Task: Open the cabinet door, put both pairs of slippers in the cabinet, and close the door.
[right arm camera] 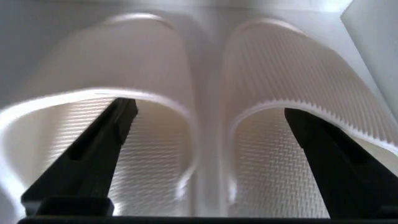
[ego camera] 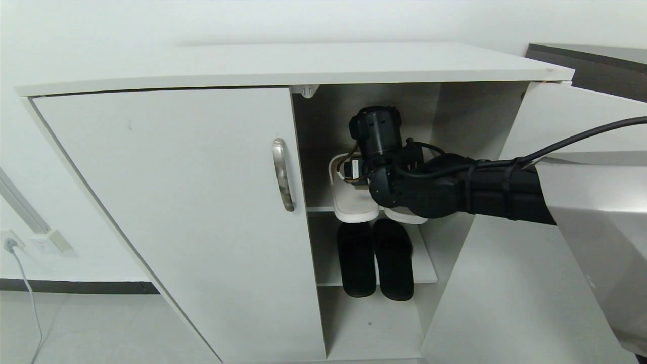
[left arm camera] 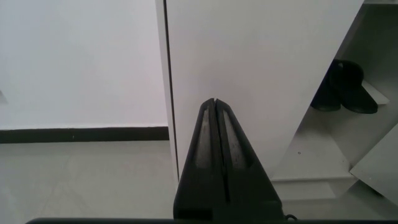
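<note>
White slippers (right arm camera: 155, 62) lie right under the right gripper (right arm camera: 209, 111). Gripper fingers (right arm camera: 81, 162) are spread wide apart, one over each slipper, gripping nothing; can't tell if the tips touch the straps. The pair sits side by side, ribbed straps facing the wrist camera. In the head view the right arm (ego camera: 455, 192) reaches in through the open side of the cabinet (ego camera: 303, 60), its wrist covering most of the pair. The white slippers (ego camera: 354, 210) rest on the upper shelf (ego camera: 318, 209), with the near ends sticking out a bit past the shelf's front edge.

Black slippers (ego camera: 376, 263) are one level down on the lower shelf (ego camera: 427, 268), side by side, near ends also hanging over the edge. They are directly below the white pair and not touching it.

Right door (ego camera: 505, 283) is swung open toward the robot's right. Left door (ego camera: 177, 202) is closed, with a metal handle (ego camera: 283, 174) upright near its inner edge.

Left gripper (left arm camera: 214, 106) has its fingers pressed together and holds nothing. It points at the closed left door, low down, with the floor (left arm camera: 81, 174) below it. The black slippers (left arm camera: 345, 87) are visible off to one side in the open compartment.

Wall socket (ego camera: 10, 245) with a cable sits on the wall left of the cabinet
</note>
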### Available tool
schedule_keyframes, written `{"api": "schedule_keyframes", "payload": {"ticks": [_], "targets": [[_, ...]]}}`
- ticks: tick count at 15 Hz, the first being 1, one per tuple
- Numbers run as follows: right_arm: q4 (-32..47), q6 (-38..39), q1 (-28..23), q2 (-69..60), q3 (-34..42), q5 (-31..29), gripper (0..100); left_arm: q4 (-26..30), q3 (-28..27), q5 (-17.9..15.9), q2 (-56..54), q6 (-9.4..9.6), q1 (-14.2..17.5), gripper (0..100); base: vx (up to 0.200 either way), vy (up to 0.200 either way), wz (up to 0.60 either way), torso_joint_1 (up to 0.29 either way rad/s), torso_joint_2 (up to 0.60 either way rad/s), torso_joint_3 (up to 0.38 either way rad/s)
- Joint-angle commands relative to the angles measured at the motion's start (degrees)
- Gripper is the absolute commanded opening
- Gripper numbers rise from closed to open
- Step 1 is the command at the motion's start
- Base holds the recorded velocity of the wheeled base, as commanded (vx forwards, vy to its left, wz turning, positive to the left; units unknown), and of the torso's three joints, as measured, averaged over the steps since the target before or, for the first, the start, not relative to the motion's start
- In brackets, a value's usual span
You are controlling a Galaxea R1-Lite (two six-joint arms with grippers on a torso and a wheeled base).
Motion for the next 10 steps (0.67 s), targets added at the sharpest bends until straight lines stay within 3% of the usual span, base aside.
{"api": "schedule_keyframes", "payload": {"ticks": [1, 10], "targets": [[-0.12, -0.01, 0.86, -2.35, 0.79, -0.29, 100, 0.0, 0.01, 0.04, 0.07, -0.02, 0.02, 0, 0.0, 0.0, 0.0, 0.0, 0.0, 0.0], [-0.73, 3.24, 6.13, -17.82, 21.7, -0.81, 100, 0.0, 0.01, 0.04, 0.07, -0.02, 0.02, 0, 0.0, 0.0, 0.0, 0.0, 0.0, 0.0]]}}
